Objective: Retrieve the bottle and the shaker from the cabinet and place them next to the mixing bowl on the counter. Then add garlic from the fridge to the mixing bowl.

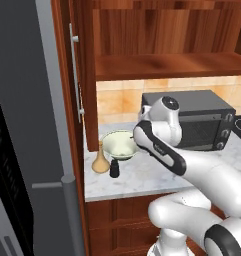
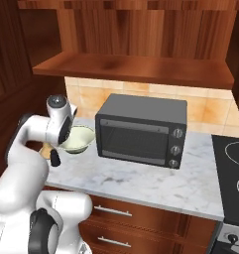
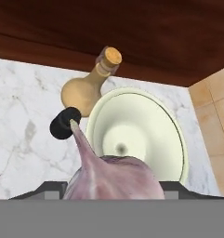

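Observation:
In the hand view my gripper is shut on the garlic, a pale purplish bulb with a pointed tip. It hangs over the near rim of the cream-green mixing bowl, which holds nothing. The tan bottle and the black shaker stand on the marbled counter, close beside the bowl. From the left base view the bowl, bottle and shaker sit at the counter's left end, below the open cabinet. My forearm hides the gripper there.
A black toaster oven stands on the counter just right of the bowl. The grey fridge rises at the left, the cabinet door with its silver handle beside it. A black cooktop lies at far right.

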You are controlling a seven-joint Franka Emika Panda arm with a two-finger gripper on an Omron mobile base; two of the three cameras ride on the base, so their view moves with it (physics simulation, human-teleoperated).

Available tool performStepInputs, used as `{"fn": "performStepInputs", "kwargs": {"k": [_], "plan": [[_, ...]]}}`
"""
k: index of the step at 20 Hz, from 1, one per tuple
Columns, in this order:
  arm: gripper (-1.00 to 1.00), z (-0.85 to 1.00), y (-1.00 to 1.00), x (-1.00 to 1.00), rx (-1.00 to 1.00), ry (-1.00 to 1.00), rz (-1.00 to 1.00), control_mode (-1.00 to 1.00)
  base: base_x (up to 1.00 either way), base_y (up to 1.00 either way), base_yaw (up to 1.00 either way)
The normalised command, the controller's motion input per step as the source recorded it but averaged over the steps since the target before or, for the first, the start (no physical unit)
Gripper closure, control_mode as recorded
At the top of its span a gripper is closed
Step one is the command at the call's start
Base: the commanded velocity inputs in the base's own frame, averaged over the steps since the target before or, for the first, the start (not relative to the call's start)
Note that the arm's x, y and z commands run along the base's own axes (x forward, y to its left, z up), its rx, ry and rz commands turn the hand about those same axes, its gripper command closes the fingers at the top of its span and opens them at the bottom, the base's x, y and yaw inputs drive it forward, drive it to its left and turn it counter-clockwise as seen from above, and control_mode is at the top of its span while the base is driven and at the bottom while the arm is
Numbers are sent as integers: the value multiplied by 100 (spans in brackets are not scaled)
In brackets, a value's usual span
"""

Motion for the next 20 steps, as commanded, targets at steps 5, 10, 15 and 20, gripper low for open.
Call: {"fn": "performStepInputs", "kwargs": {"k": [5,10,15,20], "plan": [[100,-25,3,2,-7,0,1,-100,0,0,0],[100,-16,0,19,-2,0,3,-100,0,0,0],[100,-10,0,24,-2,0,4,-100,0,0,0],[100,-7,0,21,-4,0,4,-100,0,0,0]]}}
